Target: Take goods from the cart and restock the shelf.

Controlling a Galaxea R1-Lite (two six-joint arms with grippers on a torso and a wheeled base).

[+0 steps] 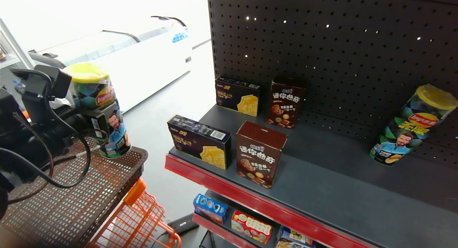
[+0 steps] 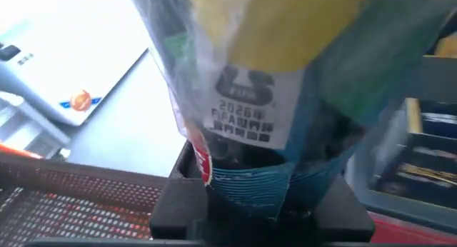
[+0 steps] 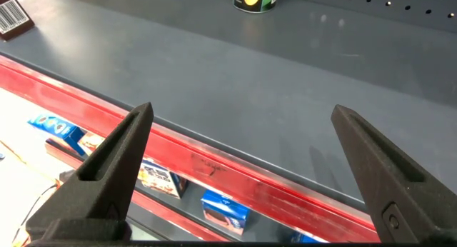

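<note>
Head view: the left tool is clamped on a can low on its body and holds it near upright over the cart, long axis close to vertical, yellow lid on top. The shelf lies to the robot's right of the can, across a strip of floor, so the left arm looks the one to carry it over. The right tool hangs empty above the shelf's red lip, its fingers spread wide. The can is a smooth printed tube in glossy film; the cart basket is brown mesh on orange wire. Card boxes stand on the matte dark shelf, and a second can stands near the pegboard.
</note>
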